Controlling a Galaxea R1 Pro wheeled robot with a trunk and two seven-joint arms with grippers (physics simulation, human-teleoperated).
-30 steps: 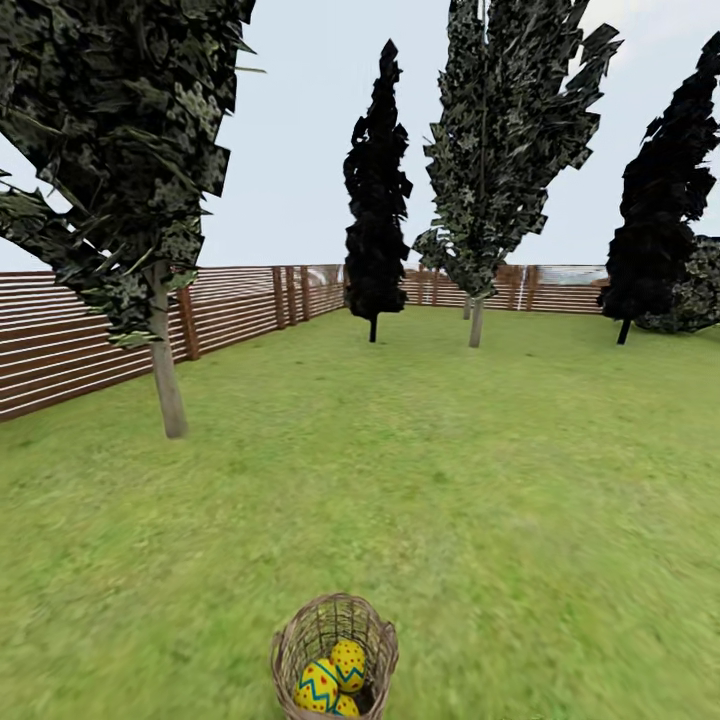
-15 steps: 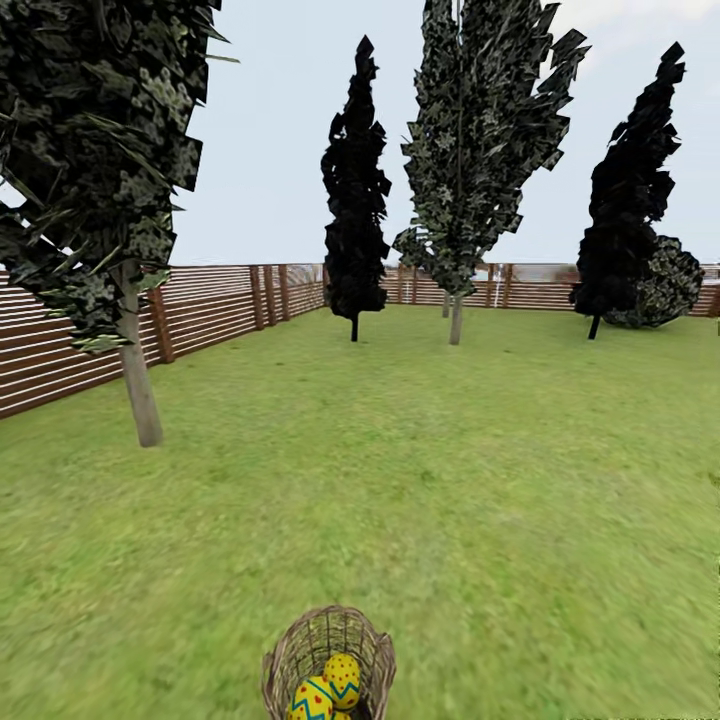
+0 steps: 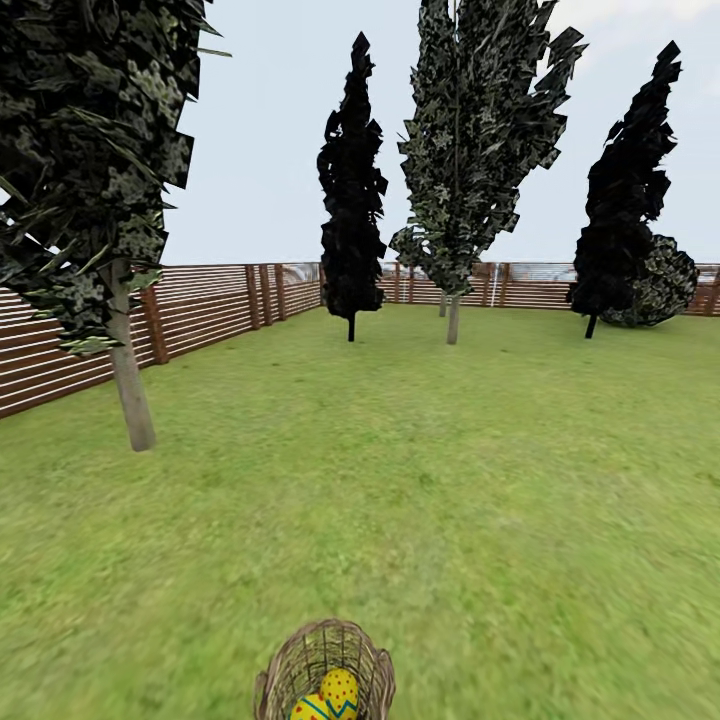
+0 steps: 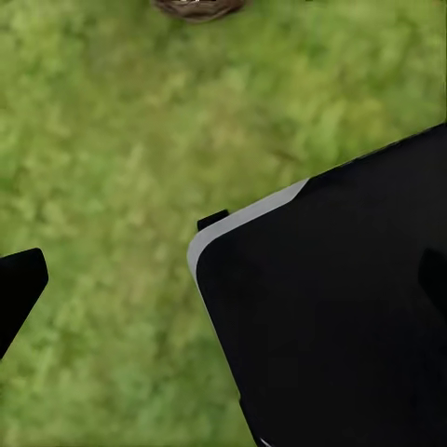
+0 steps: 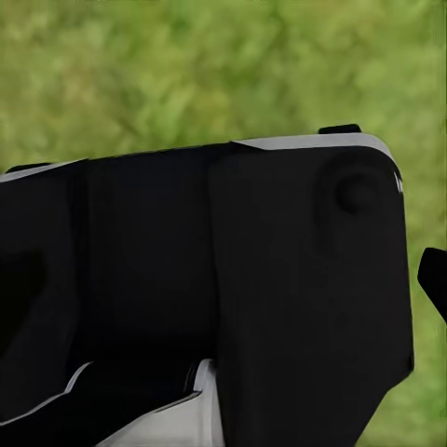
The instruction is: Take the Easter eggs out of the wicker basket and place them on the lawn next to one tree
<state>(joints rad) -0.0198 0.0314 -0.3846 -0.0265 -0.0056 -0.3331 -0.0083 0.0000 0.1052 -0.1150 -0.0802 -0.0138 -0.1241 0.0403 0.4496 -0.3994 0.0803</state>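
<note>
two easter eggs [image 3: 330, 697] show in the wicker basket [image 3: 300, 660], which stands on the lawn [image 3: 450, 480] at the near edge of the head view, a little left of centre. one egg carries red dots, the other, lower and partly cut off, a blue zigzag band; a third egg cannot be made out. the left wrist view looks down on grass, with a sliver of the basket's rim [image 4: 197, 7] at the frame edge and dark robot body [image 4: 335, 317] in front. the right wrist view also faces grass behind dark robot body [image 5: 233, 279]. whether either gripper is spread or closed cannot be told. farther off to the left stands a tree [image 3: 128, 390] with a pale trunk near the slatted fence [image 3: 220, 300]. far back stand a black tree [image 3: 351, 200], another speckled tree [image 3: 453, 320], and at the far right a second black tree [image 3: 620, 200] beside a round bush [image 3: 665, 285].
</note>
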